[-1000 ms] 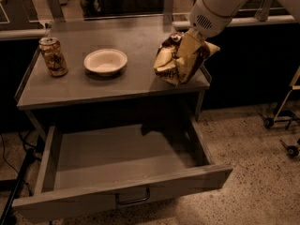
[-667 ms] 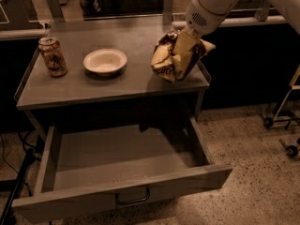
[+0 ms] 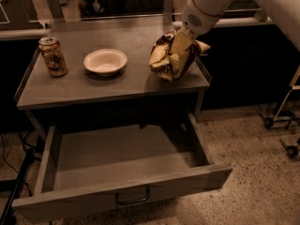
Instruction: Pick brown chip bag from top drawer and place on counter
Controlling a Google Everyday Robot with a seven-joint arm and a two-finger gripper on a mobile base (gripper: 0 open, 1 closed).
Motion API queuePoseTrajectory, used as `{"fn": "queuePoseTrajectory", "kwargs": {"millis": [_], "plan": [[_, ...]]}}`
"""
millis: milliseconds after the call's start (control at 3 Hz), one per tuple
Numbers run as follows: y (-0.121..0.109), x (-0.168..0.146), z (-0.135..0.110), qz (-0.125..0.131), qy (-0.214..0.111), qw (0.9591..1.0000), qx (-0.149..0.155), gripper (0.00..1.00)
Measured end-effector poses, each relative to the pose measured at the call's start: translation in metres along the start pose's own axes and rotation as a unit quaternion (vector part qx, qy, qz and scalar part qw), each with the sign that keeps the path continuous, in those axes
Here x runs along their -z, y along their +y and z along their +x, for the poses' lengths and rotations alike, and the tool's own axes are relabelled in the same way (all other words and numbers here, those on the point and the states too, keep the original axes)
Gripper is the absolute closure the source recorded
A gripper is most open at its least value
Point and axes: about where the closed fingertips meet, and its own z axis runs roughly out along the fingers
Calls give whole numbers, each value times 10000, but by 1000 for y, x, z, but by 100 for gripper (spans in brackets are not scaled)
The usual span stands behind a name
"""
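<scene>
Leftward a little since a second ago, the tool (image 3: 181, 49) and the brown chip bag (image 3: 161, 60) now sit over the right front part of the worktop (image 3: 117, 86). The tool is clamped on the crumpled bag, which bunches around and below it, its low end at the surface. Below, the top drawer (image 3: 122, 158) stands pulled open.

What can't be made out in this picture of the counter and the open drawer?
Camera view:
- Gripper at the brown chip bag, right of the counter: its hold is hidden by wrist and bag.
- Bag lettering: crumpled, partly covered by the gripper.
- Can label: too small to read.
- Top drawer rear: shadowed under the counter.
</scene>
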Motion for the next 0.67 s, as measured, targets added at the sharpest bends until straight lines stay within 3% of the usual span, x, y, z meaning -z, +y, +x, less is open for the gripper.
{"fn": "queuePoseTrajectory", "kwargs": {"millis": [667], "plan": [[-18,-27,-20,-32,-41,9999,142,100]]}}
